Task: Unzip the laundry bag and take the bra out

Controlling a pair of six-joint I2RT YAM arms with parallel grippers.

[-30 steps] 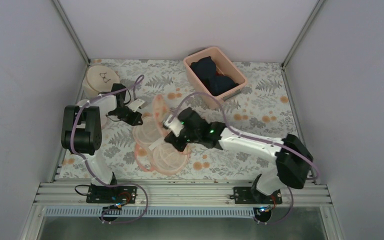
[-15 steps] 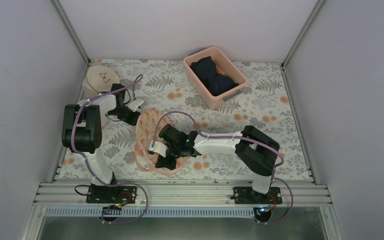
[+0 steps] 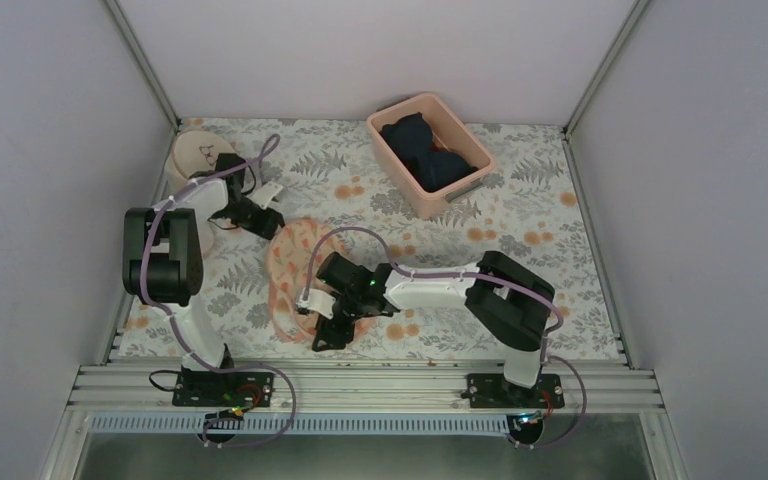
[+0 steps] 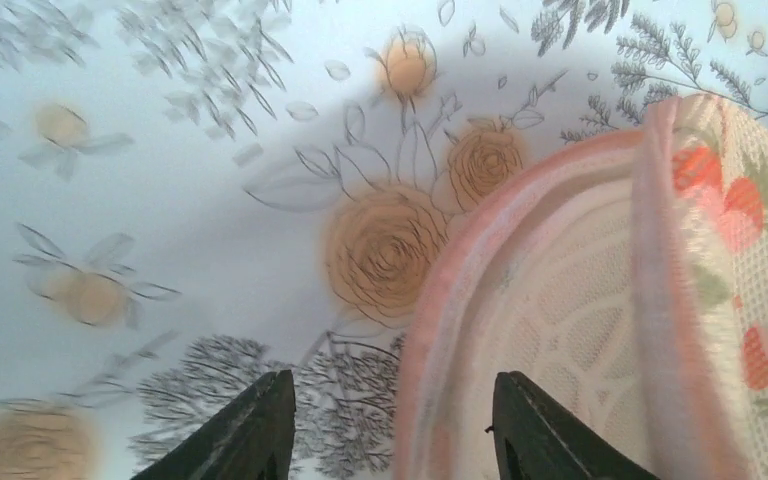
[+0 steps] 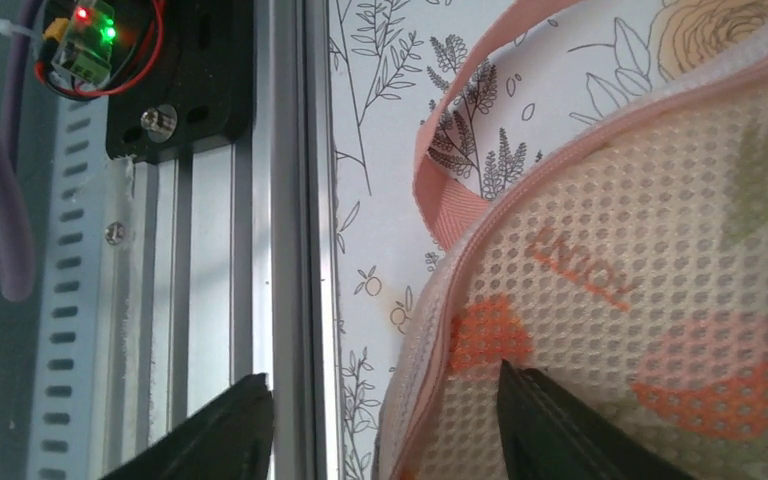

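The laundry bag [image 3: 290, 268], cream mesh with orange-red flowers and pink zip trim, lies flat on the flowered table between both arms. My left gripper [image 3: 268, 205] hovers open over the bag's far rim; in the left wrist view the pink rim of the laundry bag [image 4: 600, 330] runs below the left gripper [image 4: 392, 400], and nothing is held. My right gripper [image 3: 325, 325] is open over the bag's near edge. The right wrist view shows the laundry bag [image 5: 640, 250] and its pink loop [image 5: 440, 190] under the right gripper [image 5: 385, 430]. The dark navy bra [image 3: 425, 150] lies in the pink bin [image 3: 400, 185].
A round beige bag [image 3: 190, 150] with a small black drawing sits at the far left, behind the left arm. The aluminium rail [image 3: 360, 385] runs along the near table edge, close to the right gripper, and shows as the rail [image 5: 290, 200] in the right wrist view. White walls enclose three sides.
Both grippers have gone from shut to open and let go of the bag. The bag dropped from lifted to flat on the table. The right arm folded back toward the near edge.
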